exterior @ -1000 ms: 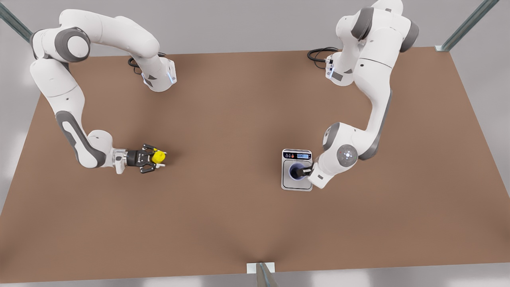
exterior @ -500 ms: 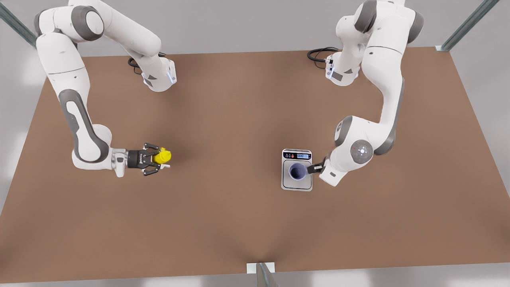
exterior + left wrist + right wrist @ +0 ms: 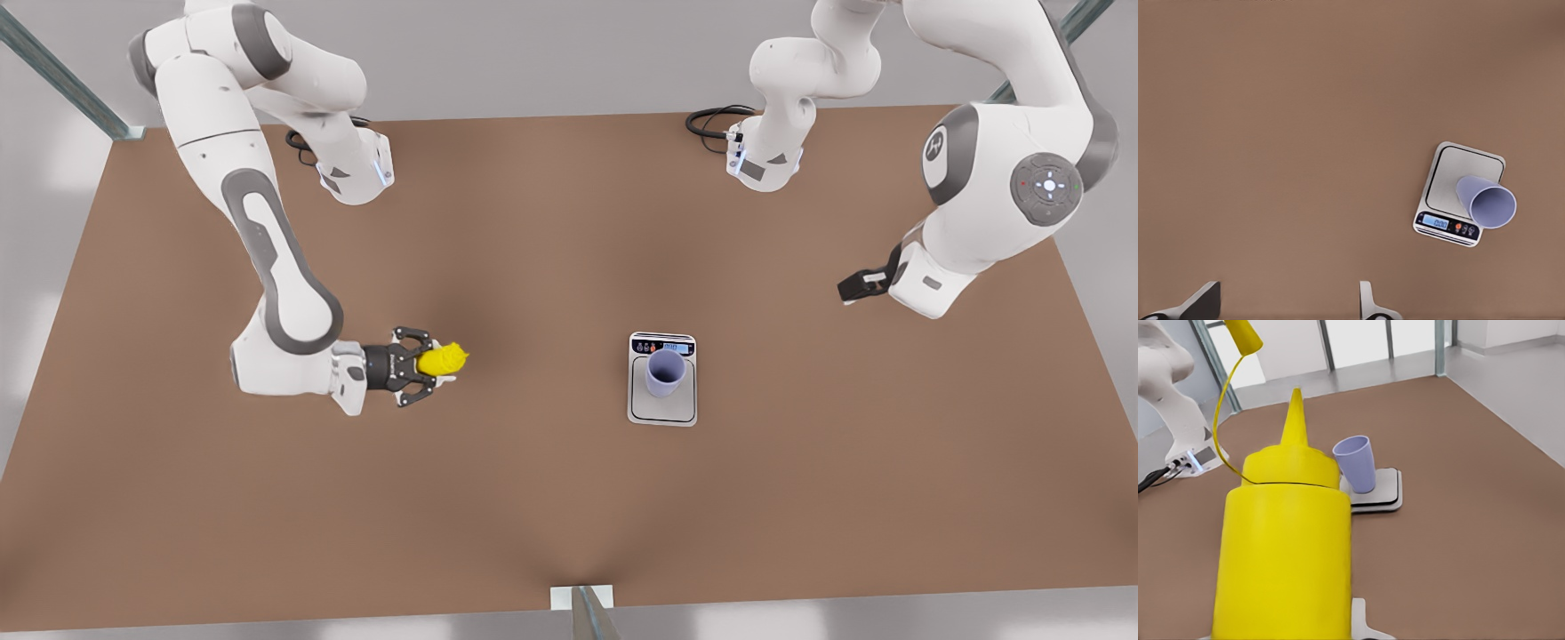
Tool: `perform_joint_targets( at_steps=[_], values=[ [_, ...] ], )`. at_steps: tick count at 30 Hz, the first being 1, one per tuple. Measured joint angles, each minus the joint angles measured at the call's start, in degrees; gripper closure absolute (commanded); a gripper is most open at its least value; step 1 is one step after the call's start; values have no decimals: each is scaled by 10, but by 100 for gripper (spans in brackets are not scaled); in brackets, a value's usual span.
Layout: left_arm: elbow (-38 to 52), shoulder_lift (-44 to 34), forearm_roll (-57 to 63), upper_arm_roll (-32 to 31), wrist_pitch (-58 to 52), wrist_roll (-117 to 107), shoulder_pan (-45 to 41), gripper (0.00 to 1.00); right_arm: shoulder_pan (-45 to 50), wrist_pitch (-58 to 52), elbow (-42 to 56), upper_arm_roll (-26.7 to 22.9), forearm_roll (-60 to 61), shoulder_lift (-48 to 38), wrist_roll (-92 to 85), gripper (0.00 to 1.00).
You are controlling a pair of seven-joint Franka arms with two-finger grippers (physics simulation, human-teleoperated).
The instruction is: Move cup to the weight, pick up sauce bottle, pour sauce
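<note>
Since a second ago the left gripper (image 3: 851,289) has let go of the cup (image 3: 665,372) and pulled away to about 2 o'clock of the weight (image 3: 662,411), its fingers spread and empty. The cup stands upright on the weight's plate, so I judge the first step done. The right gripper (image 3: 433,365), clenched round the sauce bottle (image 3: 442,360), has carried it closer, now at 9 o'clock of the weight but well apart; pouring is still ahead. I can't read the display, the wrist view cuts off the bottle's base, and I can't tell whether the bottle clears the table (image 3: 533,498)
</note>
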Motion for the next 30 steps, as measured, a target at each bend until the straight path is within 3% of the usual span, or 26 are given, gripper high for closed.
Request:
perform_joint_targets(
  at_steps=[7, 10, 13, 22, 30],
  values=[
    [0, 6, 3, 0, 1, 0, 8, 0, 281, 6, 119, -215, -4, 45, 112, 59],
    [0, 7, 4, 0, 1, 0, 14, 0, 343, 33, 163, -246, -7, 78, 169, 59],
    [0, 11, 4, 0, 1, 0, 10, 0, 426, 40, 204, -314, -10, 104, 226, 59],
    [0, 13, 4, 0, 1, 0, 11, 0, 477, 83, 446, -340, -123, 282, 488, 59],
    [0, 17, 4, 0, 2, -1, 16, 0, 527, 135, 462, -350, -140, 306, 505, 59]
  ],
)
